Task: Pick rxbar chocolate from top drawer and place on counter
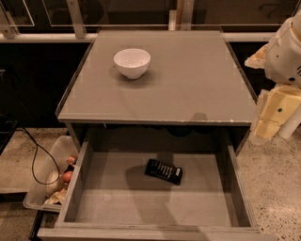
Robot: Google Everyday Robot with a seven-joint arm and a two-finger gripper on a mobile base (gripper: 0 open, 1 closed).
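Speckled stone floor (pixel 277 188) — dark glass panels (pixel 122 12) behind, perhaps windows; clear plastic bin (pixel 47 183) at left.

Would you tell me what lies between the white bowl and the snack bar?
Only bare counter, its front edge, then bare drawer floor, per the camera view. The gripper hangs right of the counter.

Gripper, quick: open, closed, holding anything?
Gripper: right of the counter; open or closed cannot be told. It is nowhere near the rxbar, which lies in the drawer.
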